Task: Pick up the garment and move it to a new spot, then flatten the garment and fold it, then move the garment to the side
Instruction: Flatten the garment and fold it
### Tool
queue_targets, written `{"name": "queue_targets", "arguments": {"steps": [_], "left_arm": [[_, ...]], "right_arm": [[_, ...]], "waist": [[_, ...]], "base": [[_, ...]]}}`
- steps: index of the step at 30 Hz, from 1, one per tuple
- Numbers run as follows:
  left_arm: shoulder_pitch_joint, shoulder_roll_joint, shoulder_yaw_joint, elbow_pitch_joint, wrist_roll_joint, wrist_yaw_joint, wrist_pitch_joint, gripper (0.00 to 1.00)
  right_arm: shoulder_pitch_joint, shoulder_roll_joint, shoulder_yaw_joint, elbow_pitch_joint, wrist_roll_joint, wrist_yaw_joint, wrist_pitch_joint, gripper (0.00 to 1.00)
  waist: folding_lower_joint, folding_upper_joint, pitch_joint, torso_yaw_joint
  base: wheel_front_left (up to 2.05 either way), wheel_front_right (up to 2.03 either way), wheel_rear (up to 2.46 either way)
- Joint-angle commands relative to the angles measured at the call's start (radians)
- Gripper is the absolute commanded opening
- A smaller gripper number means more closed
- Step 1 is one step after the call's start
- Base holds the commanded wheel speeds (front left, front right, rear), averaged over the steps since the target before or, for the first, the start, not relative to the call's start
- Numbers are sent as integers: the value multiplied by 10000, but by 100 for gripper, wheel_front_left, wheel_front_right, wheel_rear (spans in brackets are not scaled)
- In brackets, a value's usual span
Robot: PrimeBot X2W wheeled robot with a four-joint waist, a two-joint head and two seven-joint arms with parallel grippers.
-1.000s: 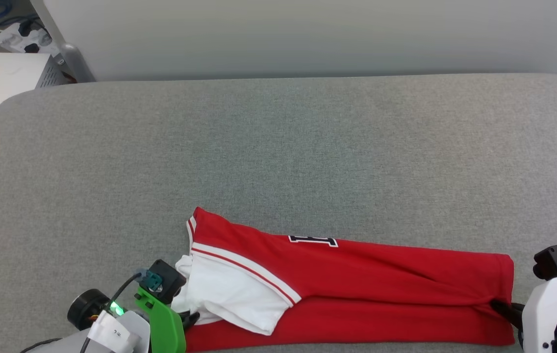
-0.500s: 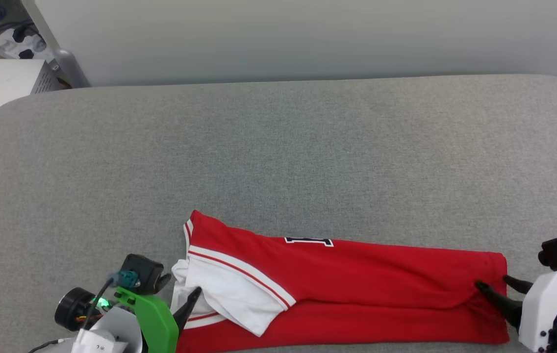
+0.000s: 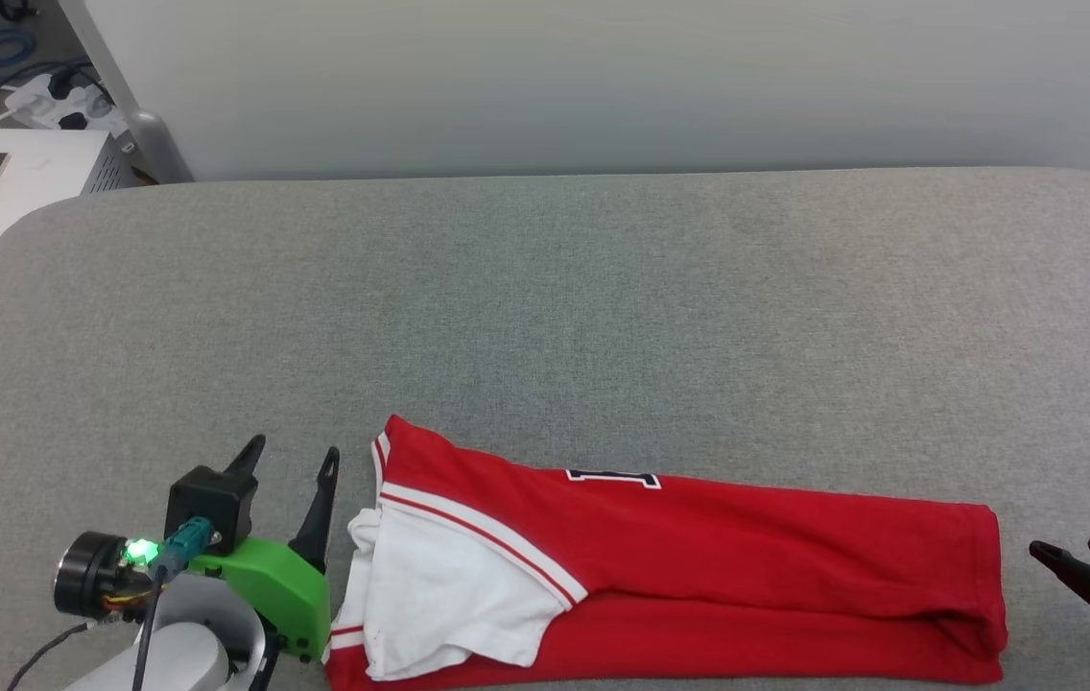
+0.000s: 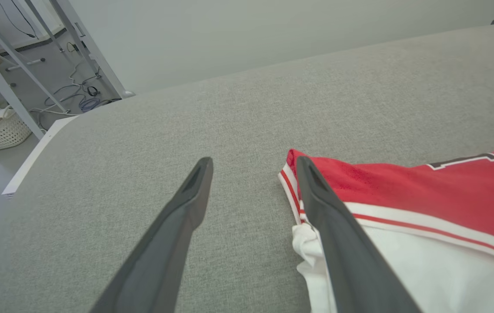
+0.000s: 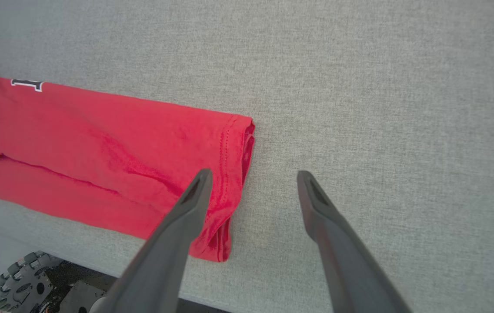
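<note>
Garment (image 3: pixel 699 557) is lying between the two claws, and neither one is gripping it. Left claw (image 3: pixel 294 446) is standing wide open and holding nothing, hovering just beside the collar-and-sleeve end. In the left wrist view one finger is overlapping the striped trim; I cannot tell if it is touching. Right claw (image 3: pixel 1065 545) is also gaping wide and empty, sitting just off the hem (image 5: pixel 235 143). In the right wrist view one finger is crossing over that hem, contact unclear.

Going outward, the garment is resting along the near edge of the grey fabric desk (image 3: pixel 545 317). It is folded lengthwise into a long narrow band, with the white sleeve (image 3: pixel 449 595) lying on top at the robot's left end. Part of a black numeral (image 3: pixel 614 476) is peeking out at the far fold.

Progress, as a judgement: pick-up, relocating and flattening are looking done, and a first lengthwise fold too. What is probably remaining is folding the band across into a compact stack, then shifting it to the side.
</note>
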Motion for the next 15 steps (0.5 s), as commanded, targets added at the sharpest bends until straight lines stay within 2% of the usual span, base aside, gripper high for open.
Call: {"name": "queue_targets", "arguments": {"steps": [1,9,15], "left_arm": [[198,-155,391,-162,389,165,-60,100],[1463,-1147,2970,-687,2607,408,-66,100],[2481,-2045,4955,-1059,4028,204,-67,100]], "right_arm": [[89,-19,-56,60,215,-7,218,100],[5,182,111,365,851,-7,921,100],[-225,451,456,785,859,-7,934,100]], "waist": [[0,0,126,136],[0,0,589,582],[0,0,947,851]], "base": [[0,0,0],[0,0,0],[0,0,0]]}}
